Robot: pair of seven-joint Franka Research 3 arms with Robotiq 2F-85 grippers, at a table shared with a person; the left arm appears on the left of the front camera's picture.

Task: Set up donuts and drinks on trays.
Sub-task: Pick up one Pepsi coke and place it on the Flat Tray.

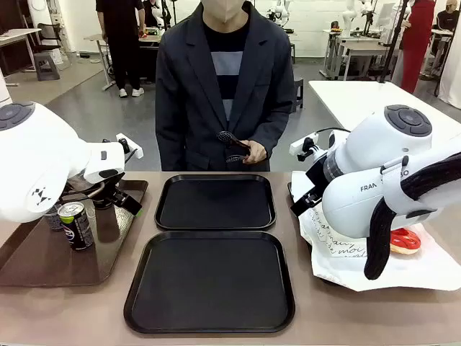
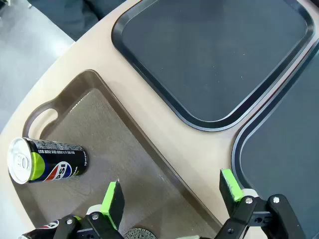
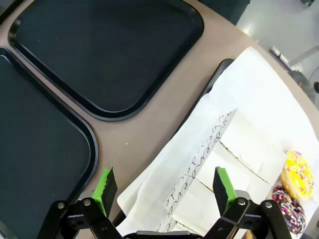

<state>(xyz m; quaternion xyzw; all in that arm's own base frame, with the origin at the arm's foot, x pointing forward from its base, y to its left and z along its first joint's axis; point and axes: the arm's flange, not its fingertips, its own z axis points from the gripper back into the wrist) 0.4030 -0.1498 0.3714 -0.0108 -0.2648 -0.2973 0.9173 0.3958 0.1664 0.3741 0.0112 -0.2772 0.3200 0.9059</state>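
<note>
The left tool (image 2: 172,199) hangs with jaws apart, the upright drink can (image 2: 47,159) off to its left on the brown tray (image 2: 124,149); probably light, stiff, slick and dentable, so best gripped mid-body.

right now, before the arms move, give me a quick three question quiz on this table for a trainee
1. True or false: the near black tray and the far black tray each already hold a donut.
2. Where does the green-rimmed can stand? A) on the brown tray B) on the white paper C) on the bare table
3. Fill in: the left gripper has its jaws ____, with nothing between them.
Key: 1 false; 2 A; 3 open.
</note>
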